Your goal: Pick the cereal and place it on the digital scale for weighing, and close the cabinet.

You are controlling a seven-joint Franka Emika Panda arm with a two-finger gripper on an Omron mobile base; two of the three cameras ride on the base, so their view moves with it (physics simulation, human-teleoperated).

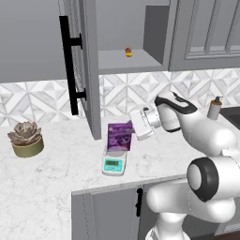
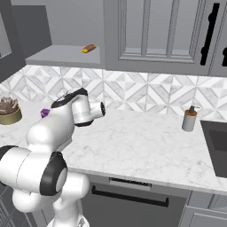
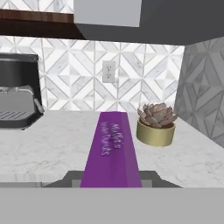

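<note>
Left base view, left to right: succulent pot is sitting on the marble counter; the cabinet door is standing open with its black bar handle facing out, a small orange-red item on the shelf. Below, the cereal is standing upright over the digital scale; contact between them is hard to tell. Gripper is clamping the box from its right side, jaws closed on it. Hand view: the box's purple narrow face is running out between the fingertips, coffee machine far left, succulent just right of the box. Soap dispenser is standing farthest right.
</note>
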